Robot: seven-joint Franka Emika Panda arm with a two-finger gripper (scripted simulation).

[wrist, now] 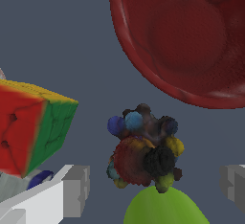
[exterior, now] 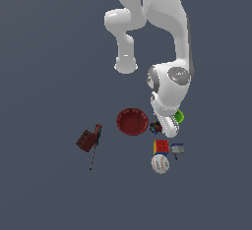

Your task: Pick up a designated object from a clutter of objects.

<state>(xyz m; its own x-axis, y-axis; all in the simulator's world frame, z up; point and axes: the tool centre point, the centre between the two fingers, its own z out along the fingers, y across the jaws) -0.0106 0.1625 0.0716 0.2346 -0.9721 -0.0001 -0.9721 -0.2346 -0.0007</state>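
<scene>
The designated object, a small dark lumpy cluster point(wrist: 145, 149) with red, blue and yellow bits, lies on the floor between the red bowl point(wrist: 191, 36) and the green cup point(wrist: 160, 207). In the exterior view the cluster point(exterior: 155, 126) peeks out beside the arm's hand. My gripper point(wrist: 153, 187) is open, its grey fingertips point(wrist: 76, 189) standing wide on either side of the cluster, not touching it. In the exterior view the gripper point(exterior: 165, 129) is low over the clutter, partly hiding the cluster and the green cup point(exterior: 179, 116).
A colour cube point(exterior: 161, 147) and a white red-stitched ball point(exterior: 160, 163) lie just in front of the gripper; the cube point(wrist: 31, 127) is close beside one finger. A tiny blue-white item point(exterior: 177, 149) sits by the cube. A dark red long-handled tool point(exterior: 90, 141) lies at the exterior view's left.
</scene>
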